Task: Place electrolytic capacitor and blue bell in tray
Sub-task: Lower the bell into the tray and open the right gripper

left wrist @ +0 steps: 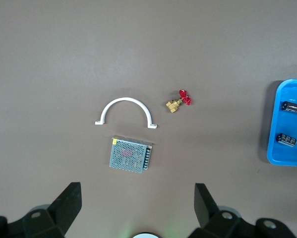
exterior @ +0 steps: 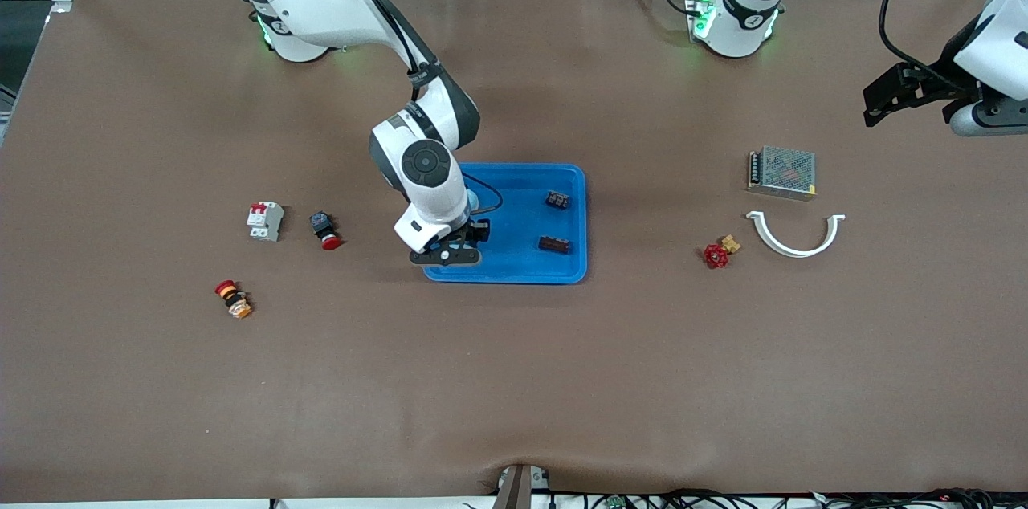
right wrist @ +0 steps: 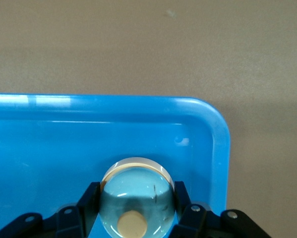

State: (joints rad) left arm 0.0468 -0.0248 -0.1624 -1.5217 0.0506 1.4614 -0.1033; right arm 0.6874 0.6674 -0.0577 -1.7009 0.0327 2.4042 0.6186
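Bell: the blue bell point(right wrist: 137, 196) is pinched in my right end effector point(right wrist: 137, 218), low over the tray's corner at the right arm's end, nearer the front camera.
Tray: the blue tray point(exterior: 562, 272) sits mid-counter; two dark capacitors point(exterior: 557, 199) already lie inside it, toward the left arm's end.
Right end effector: fingers point(right wrist: 89, 201) pressed against the bell's sides, dome facing my wrist camera.
Left end effector point(left wrist: 136, 206): spread wide, holding nothing, waiting above the counter's left-arm end over the metal box point(left wrist: 130, 154).
Step in hand: releasing the bell into the tray, I judge.
Doing it well: lower until it nearly touches the floor, keep clear of the rim, open gently so it cannot roll out.
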